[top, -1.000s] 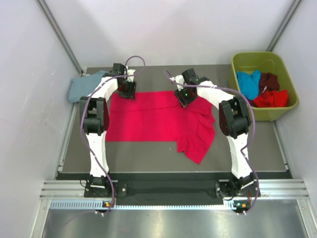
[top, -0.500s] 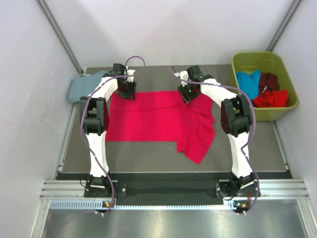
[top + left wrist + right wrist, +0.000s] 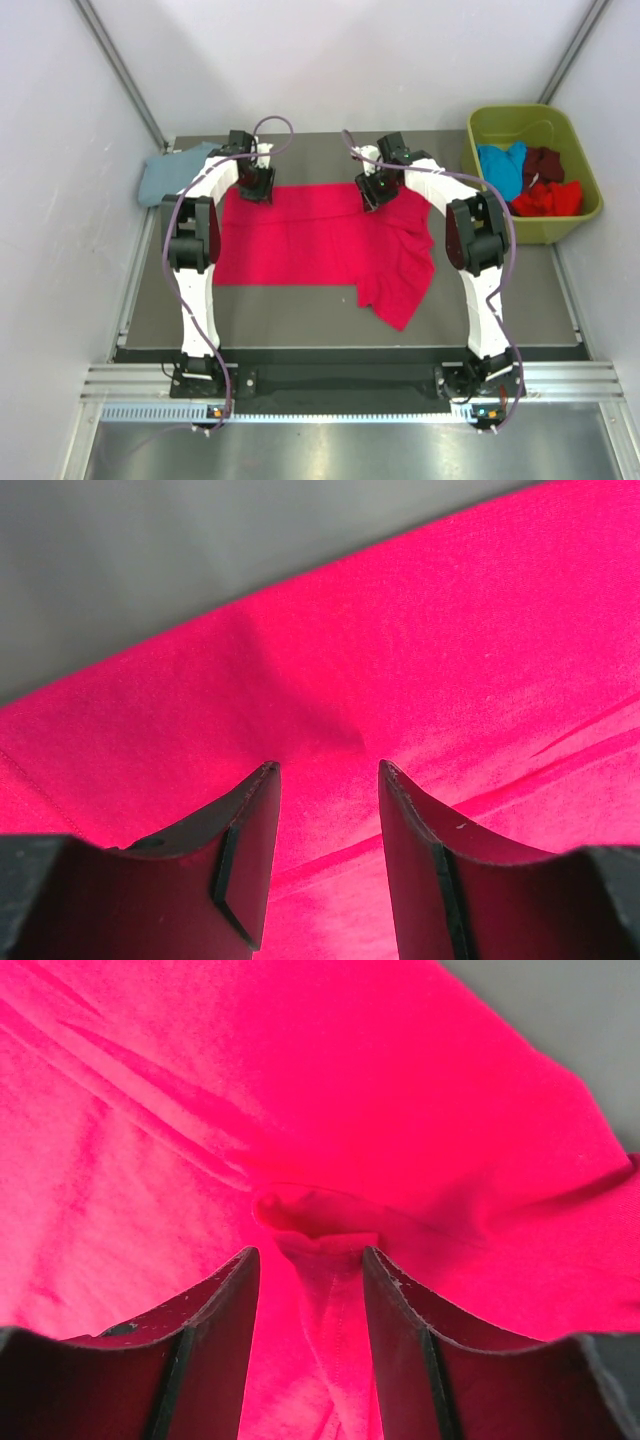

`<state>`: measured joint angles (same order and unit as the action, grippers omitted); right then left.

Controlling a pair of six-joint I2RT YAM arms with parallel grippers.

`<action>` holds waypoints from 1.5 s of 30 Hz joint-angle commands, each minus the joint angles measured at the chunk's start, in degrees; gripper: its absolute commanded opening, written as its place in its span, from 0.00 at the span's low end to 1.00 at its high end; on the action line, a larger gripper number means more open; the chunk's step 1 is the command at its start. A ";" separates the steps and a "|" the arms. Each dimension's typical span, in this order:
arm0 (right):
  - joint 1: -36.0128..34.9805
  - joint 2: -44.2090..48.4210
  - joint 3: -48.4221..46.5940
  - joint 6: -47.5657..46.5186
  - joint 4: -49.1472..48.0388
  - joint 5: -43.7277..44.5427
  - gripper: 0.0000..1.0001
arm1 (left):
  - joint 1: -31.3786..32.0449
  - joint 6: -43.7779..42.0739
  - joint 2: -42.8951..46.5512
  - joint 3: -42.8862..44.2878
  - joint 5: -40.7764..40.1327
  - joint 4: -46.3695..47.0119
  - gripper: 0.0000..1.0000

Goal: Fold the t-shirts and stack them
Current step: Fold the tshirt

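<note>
Top view: the crimson t-shirt [image 3: 310,245] lies spread across the middle of the counter [image 3: 300,312], flat on its left part and rumpled at the right, where one portion trails toward the near edge. The left arm [image 3: 210,180] is down on the shirt's far left corner and the right arm [image 3: 430,180] on its far edge right of centre. A blue-grey t-shirt [image 3: 165,178] sits at the far left corner of the counter, apart from the crimson one. The olive bin [image 3: 515,110] at the right holds a bright blue t-shirt [image 3: 500,168], a maroon t-shirt [image 3: 545,163] and a red t-shirt [image 3: 550,198]. Left wrist view: the left fingers [image 3: 245,860] stand partly apart over smooth crimson cloth near its edge, with nothing clamped between them. Right wrist view: the right fingers [image 3: 215,1330] stand partly apart with a raised fold of hem between them; I cannot tell whether they pinch it.
</note>
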<state>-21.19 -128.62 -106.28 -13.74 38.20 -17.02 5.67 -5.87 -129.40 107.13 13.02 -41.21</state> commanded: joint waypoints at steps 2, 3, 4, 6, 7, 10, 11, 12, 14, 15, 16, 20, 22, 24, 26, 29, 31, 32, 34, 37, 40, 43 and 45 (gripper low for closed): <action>0.62 1.97 -2.26 1.08 -0.58 -2.32 0.46 | -0.13 0.25 1.26 1.24 0.52 0.08 0.49; 1.06 1.62 -2.35 1.69 -0.66 -2.67 0.46 | -0.22 0.16 1.52 1.15 0.35 -0.01 0.49; 1.24 1.27 -2.79 1.87 -0.67 -2.93 0.46 | -0.14 0.16 1.61 1.06 0.17 -0.01 0.49; 1.68 0.56 -3.32 1.87 -0.32 -4.51 0.46 | -0.14 -0.11 2.05 0.45 -0.09 -0.10 0.49; 1.68 0.47 -3.67 1.87 -0.05 -4.95 0.47 | -0.22 -0.19 2.14 0.19 -0.18 0.08 0.49; 1.50 1.09 -2.71 2.83 0.48 -7.15 0.47 | -0.14 -0.20 2.40 -0.61 -0.18 0.43 0.49; 1.33 1.78 -2.10 3.10 0.39 -7.07 0.47 | -0.13 -0.02 2.32 -0.61 -0.01 0.52 0.49; 0.89 2.31 -1.39 3.28 0.30 -6.98 0.47 | -0.22 0.15 2.14 -0.61 -0.01 0.52 0.49; 0.54 3.63 0.80 3.28 0.21 -6.80 0.47 | -0.14 0.59 2.14 -0.17 0.43 0.78 0.49; 0.45 3.90 1.25 3.37 -0.13 -6.54 0.47 | -0.13 0.77 1.88 -0.08 0.61 0.78 0.49; 0.36 3.99 1.42 3.28 -0.23 -6.10 0.47 | -0.13 0.77 1.79 0.27 0.69 0.69 0.49; 1.15 1.45 -1.12 2.75 -0.49 -4.61 0.47 | -0.05 0.68 1.70 0.36 0.78 0.43 0.49; 1.68 0.21 -3.31 2.49 -0.58 -4.08 0.47 | -0.05 0.51 1.87 0.19 0.61 0.08 0.49; 1.86 -1.19 -4.54 2.40 -0.58 -4.08 0.47 | -0.05 0.16 2.40 -0.17 0.35 0.25 0.49; 1.94 -1.46 -4.55 2.40 -0.66 -4.43 0.47 | -0.05 -0.02 2.75 -0.87 -0.09 0.25 0.49; 1.86 -1.29 -3.32 2.66 -0.93 -5.30 0.48 | -0.05 -0.02 3.19 -1.49 -0.45 0.52 0.49; 1.77 -1.20 -2.09 2.93 -0.93 -5.75 0.48 | -0.05 0.15 3.19 -1.49 -0.27 0.60 0.49; 1.68 -1.20 -1.74 2.93 -0.67 -6.44 0.48 | 0.04 0.16 3.19 -1.40 -0.27 0.52 0.49; 1.77 -1.20 -1.30 3.01 -0.49 -7.24 0.48 | 0.22 -0.02 3.19 -1.05 -0.45 0.43 0.49; 1.59 -1.37 -0.95 3.37 0.04 -8.47 0.48 | 0.30 -0.02 3.02 -0.35 -0.45 0.17 0.49; 1.50 -1.20 -0.16 3.54 0.48 -9.52 0.48 | 0.39 -0.11 3.02 -0.17 -0.45 0.08 0.49; 0.98 -0.23 1.42 3.45 1.00 -9.88 0.48 | 0.30 -0.11 2.93 0.01 -0.10 -0.01 0.49; 0.19 1.35 3.26 3.89 1.27 -10.40 0.48 | 0.30 0.15 2.84 0.18 0.52 0.17 0.49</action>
<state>-20.01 -129.99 -105.19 -10.41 38.87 -25.08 5.76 -5.85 -129.40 105.73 12.60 -41.21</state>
